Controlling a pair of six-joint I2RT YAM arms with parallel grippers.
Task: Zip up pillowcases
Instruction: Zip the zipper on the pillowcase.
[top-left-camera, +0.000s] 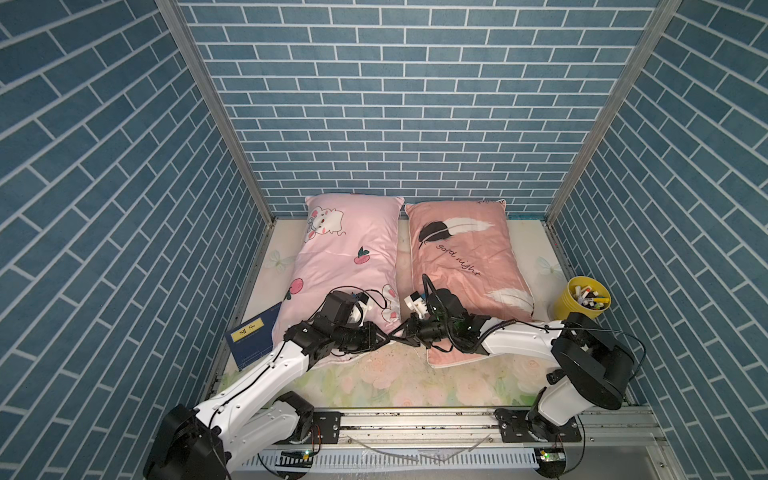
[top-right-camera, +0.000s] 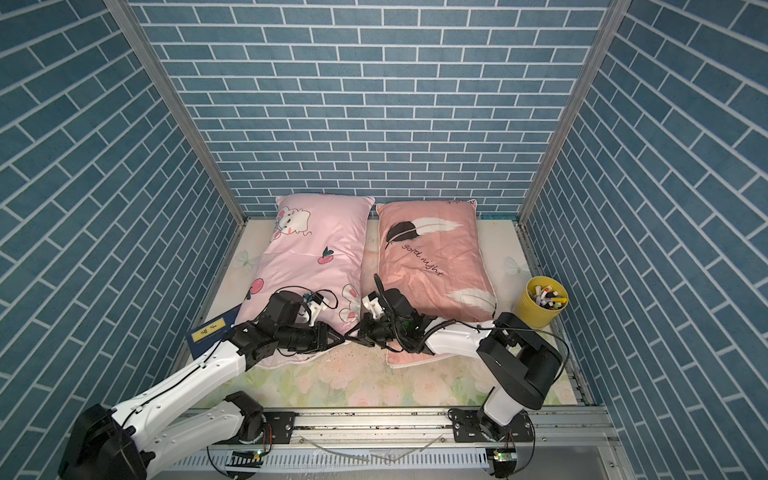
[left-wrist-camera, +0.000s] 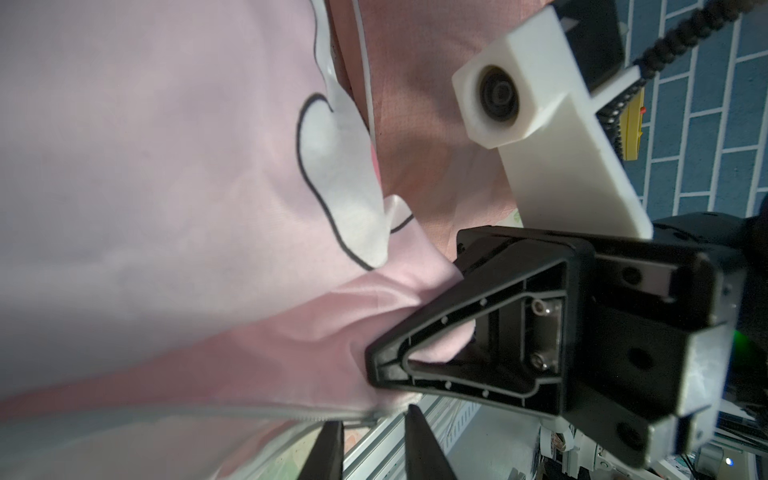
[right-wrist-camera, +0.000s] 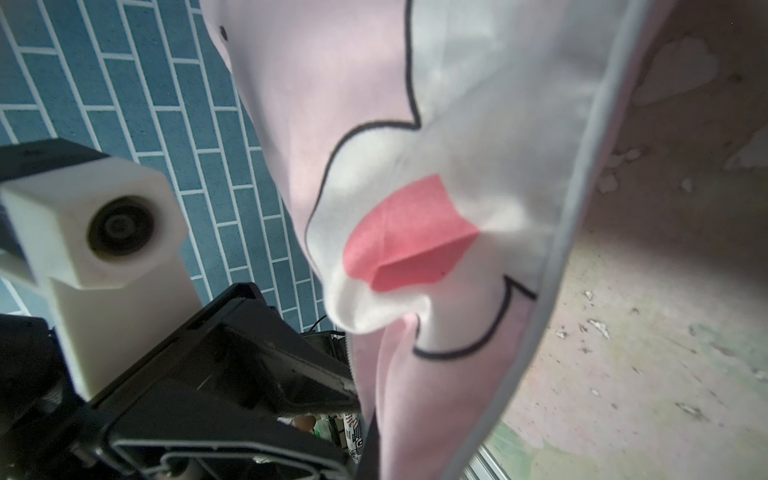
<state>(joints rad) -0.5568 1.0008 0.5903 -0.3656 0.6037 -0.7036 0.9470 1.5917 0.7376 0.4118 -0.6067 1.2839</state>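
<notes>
Our right gripper (top-left-camera: 402, 335) clamps the near corner of the pink pillowcase (top-left-camera: 340, 266). That pillowcase lies left of centre in both top views, long axis running up-frame beside the salmon pillowcase (top-left-camera: 461, 257), whose script reads "good night". Our left gripper (left-wrist-camera: 372, 442), jaws slightly parted and empty, sits just below the zipper edge (left-wrist-camera: 208, 415), which stretches frame-left.

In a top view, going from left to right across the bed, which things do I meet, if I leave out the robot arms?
dark blue book → light pink pillowcase → salmon pillowcase → yellow cup of markers
</notes>
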